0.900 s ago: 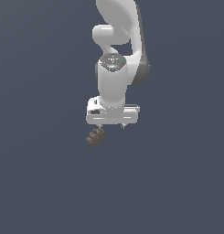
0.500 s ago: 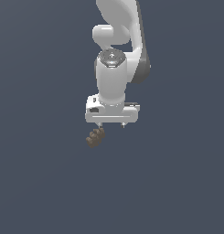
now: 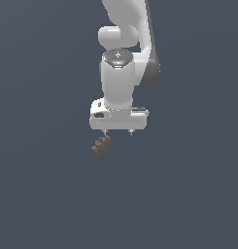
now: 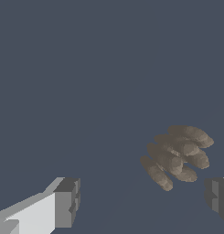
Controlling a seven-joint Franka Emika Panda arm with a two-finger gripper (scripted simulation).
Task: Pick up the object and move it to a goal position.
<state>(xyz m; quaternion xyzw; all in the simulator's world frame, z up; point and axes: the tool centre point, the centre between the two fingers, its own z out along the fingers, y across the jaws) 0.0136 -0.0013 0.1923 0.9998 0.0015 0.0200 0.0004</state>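
One object (image 3: 101,146) below parted jaws

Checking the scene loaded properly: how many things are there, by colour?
Dark brown: 1, the lumpy object, lying loose near one of the fingers.
White: 1, the robot arm with its open gripper.
Total: 2

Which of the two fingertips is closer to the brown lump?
The fingertip on the exterior view's left. The lump lies just below it, while the other fingertip stands clearly apart. The end effector is open, gripping nothing.
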